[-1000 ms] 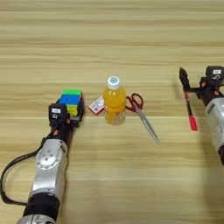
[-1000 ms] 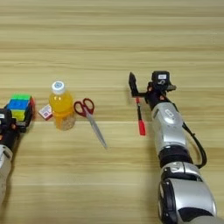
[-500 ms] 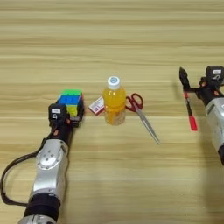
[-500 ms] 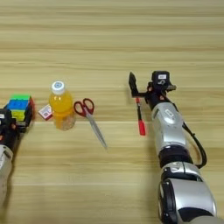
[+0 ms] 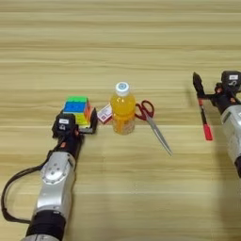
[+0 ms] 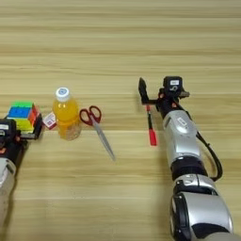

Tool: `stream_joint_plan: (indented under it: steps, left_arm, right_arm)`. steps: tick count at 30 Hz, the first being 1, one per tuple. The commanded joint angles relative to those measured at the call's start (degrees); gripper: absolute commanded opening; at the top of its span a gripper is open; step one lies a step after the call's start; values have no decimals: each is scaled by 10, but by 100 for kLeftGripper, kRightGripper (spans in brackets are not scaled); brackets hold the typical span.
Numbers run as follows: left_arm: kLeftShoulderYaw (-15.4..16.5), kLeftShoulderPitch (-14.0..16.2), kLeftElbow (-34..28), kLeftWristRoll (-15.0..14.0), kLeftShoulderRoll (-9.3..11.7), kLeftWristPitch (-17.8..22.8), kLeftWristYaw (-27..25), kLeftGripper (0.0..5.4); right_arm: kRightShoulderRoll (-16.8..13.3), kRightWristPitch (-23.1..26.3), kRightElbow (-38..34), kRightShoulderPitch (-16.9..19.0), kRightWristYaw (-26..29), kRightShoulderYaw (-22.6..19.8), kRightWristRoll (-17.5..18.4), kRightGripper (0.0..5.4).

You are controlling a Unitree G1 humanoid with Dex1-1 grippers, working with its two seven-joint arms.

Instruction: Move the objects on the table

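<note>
On the table (image 5: 122, 47), left gripper (image 5: 80, 123) spread open around puzzle cube (image 5: 77, 109); just right: small box (image 5: 104, 113), juice bottle (image 5: 123, 113), scissors (image 5: 153, 123). Right gripper (image 6: 157, 90) open, empty, red pen (image 6: 150, 126) beneath its left finger.

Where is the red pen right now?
The red pen lies on the table on the robot's right side, right of the scissors. Its far end sits by the right gripper, in both eye views.
</note>
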Motion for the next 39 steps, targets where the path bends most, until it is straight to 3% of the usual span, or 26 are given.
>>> stream_joint_plan:
  steps: [1, 10, 19, 27, 39]
  left_arm:
    - [-3, 6, -12, 2, 0, 2, -3, 522]
    - [5, -1, -10, -1, 2, 0, 2, 540]
    - [6, -7, -12, 2, 1, 0, 7, 540]
    - [11, -14, -9, 4, 4, -2, 14, 540]
    - [26, -8, -66, 4, 25, 8, 17, 540]
  right_arm:
    - [1, -3, -11, 4, -1, 0, 2, 540]
    - [5, 1, -45, 23, 8, 9, 2, 540]
    - [4, 20, -149, 79, 33, 31, 3, 540]
    - [-13, 8, -218, 127, 117, 48, 27, 540]
    - [-28, 51, -314, 183, 248, 95, 76, 540]
